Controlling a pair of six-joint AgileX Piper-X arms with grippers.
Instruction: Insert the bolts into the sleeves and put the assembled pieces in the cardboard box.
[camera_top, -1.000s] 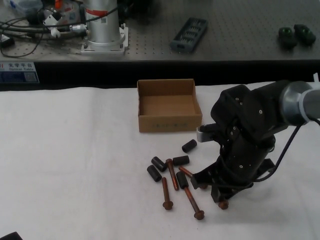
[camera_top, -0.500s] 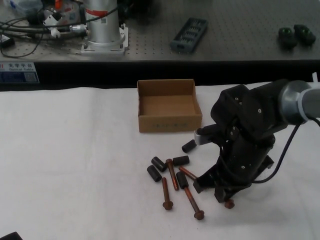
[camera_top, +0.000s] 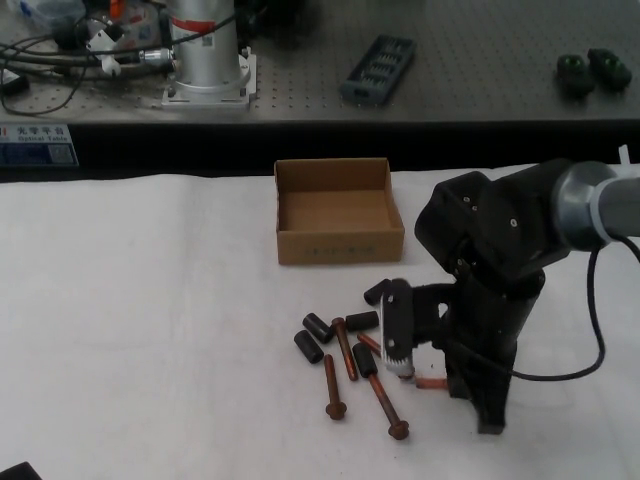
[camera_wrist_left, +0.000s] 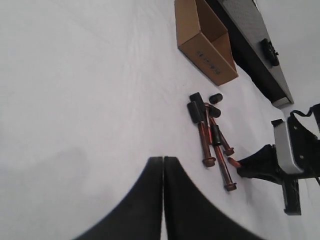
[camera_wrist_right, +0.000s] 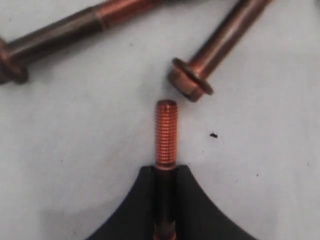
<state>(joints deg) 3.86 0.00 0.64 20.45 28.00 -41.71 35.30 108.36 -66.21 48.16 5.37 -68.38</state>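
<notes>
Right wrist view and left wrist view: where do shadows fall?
Right wrist view: soft grey shadow on the white cloth beside the right gripper holding the threaded copper bolt. Left wrist view: faint grey patch on the cloth by the left gripper.

Copper-coloured bolt (camera_wrist_right: 166, 132) in the black right gripper (camera_wrist_right: 165, 174); the bolts (camera_wrist_right: 192, 82) beside it are the same copper. Black sleeves (camera_top: 362, 321), plain brown cardboard box (camera_top: 340, 245), white surface (camera_top: 150, 300).

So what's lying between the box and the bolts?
A lone black sleeve lies on the cloth between box and bolts, as the high view shows; other sleeves sit by the bolts' tips.
</notes>
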